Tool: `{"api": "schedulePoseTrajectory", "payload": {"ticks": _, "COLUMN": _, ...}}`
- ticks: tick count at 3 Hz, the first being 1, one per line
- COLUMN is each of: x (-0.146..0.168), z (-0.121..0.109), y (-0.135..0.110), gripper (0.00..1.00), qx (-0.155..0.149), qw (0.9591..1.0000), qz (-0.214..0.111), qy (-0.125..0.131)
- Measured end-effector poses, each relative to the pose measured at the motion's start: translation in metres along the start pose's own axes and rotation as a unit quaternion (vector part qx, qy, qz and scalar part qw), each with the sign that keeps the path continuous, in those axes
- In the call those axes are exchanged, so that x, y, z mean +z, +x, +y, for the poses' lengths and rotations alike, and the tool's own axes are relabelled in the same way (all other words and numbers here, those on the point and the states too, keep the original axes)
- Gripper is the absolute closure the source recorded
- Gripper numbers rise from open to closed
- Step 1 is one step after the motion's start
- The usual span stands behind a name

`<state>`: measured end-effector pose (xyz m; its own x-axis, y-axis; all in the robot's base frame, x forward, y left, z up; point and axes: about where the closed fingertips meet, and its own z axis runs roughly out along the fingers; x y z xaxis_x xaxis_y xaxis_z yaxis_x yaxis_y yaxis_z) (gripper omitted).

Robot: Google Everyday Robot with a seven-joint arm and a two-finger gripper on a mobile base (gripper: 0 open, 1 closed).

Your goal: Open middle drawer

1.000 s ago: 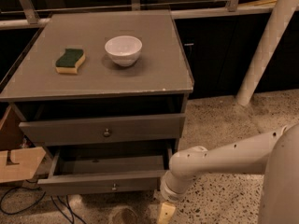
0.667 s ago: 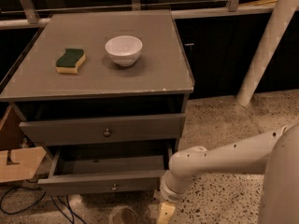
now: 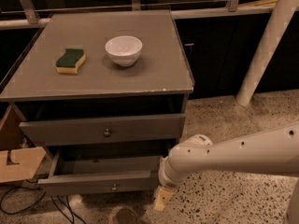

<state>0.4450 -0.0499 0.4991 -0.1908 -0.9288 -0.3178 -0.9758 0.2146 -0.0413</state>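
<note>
Nothing but my arm has shifted. The open middle drawer lies just left of my gripper; whether that is closed, I cannot tell.

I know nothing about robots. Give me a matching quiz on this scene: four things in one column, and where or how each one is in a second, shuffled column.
Things:
1. sponge
2. bowl
3. middle drawer
4. gripper

Places or states:
A. pulled out, low on the cabinet
B. near the floor, just right of the open drawer's front
C. left part of the cabinet top
D. near the middle of the cabinet top, right of the sponge

Pairs: 1-C, 2-D, 3-A, 4-B.
</note>
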Motion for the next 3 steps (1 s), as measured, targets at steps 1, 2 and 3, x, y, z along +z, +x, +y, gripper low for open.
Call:
{"api": "schedulePoseTrajectory", "payload": {"ticks": 1, "x": 0.000, "z": 0.000, "y": 0.000, "gripper": 0.00, "qx": 0.000, "qw": 1.0000, "qz": 0.000, "qy": 0.000}}
{"api": "schedulePoseTrajectory", "payload": {"ticks": 2, "x": 0.045, "z": 0.010, "y": -0.019, "gripper": 0.00, "qx": -0.035, "qw": 0.9986, "qz": 0.014, "qy": -0.036}}
{"api": "schedulePoseTrajectory", "payload": {"ticks": 3, "x": 0.072, "z": 0.013, "y": -0.030, "gripper": 0.00, "qx": -0.055, "qw": 0.9966, "qz": 0.022, "qy": -0.058}}
